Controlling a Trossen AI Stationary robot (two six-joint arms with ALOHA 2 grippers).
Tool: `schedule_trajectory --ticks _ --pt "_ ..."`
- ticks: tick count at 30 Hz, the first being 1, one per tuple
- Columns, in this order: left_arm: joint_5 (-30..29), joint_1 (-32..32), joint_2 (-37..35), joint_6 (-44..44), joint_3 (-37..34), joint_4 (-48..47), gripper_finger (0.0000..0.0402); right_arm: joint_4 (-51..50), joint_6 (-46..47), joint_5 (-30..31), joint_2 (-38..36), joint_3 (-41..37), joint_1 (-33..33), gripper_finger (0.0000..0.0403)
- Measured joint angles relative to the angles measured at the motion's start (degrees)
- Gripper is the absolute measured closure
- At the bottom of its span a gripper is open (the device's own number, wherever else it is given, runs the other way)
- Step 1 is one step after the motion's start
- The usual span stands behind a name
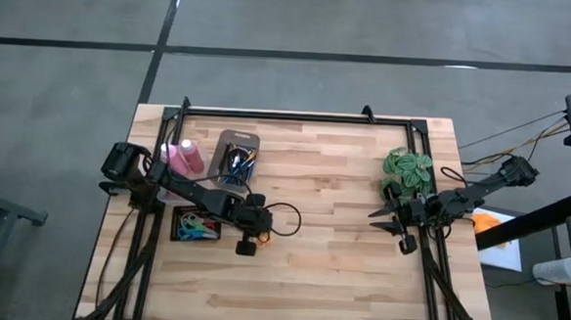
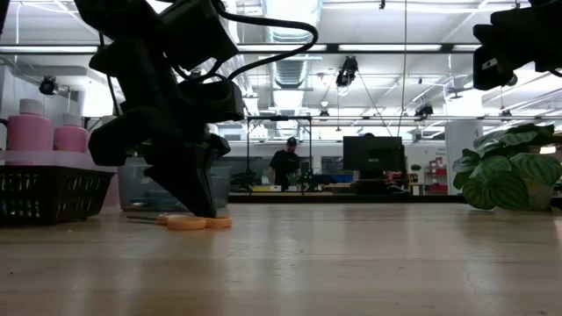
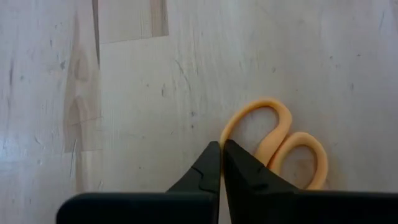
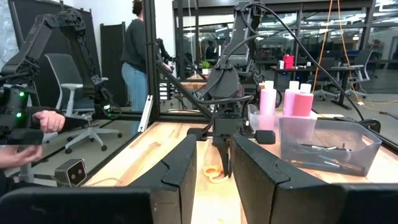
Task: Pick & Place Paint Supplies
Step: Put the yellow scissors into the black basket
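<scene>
Paint supplies binned at table's left edge; left gripper down on scissors.
High view: pink white-capped bottles (image 1: 184,157) and clear bin of thin brushes (image 1: 236,162) sit near far-left corner; left gripper (image 1: 249,232) mid-table, right gripper (image 1: 397,225) waits by right edge. Low view: orange-handled scissors (image 2: 193,221) lie flat under it. Left wrist: fingers pressed together beside handle loop, likely missed. Right wrist: fingers part-spread, empty.

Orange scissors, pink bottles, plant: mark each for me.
orange scissors (image 3: 292,149), left wrist view, on a handle loop.
pink bottles (image 4: 302,102), right wrist view, on one bottle's body.
plant (image 1: 408,171), high view, on the leaves.
</scene>
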Motion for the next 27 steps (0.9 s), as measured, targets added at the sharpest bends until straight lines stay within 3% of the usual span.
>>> schedule_trajectory --ticks 14,27 --pt "0.24 -0.02 -0.02 -0.16 0.43 0.05 0.0394 -0.01 0.00 0.00 0.00 0.00 0.00 0.0306" --pt "0.02 -0.11 -0.21 -0.76 10.13 -9.06 0.0394 -0.01 0.00 0.00 0.00 0.00 0.00 0.0306"
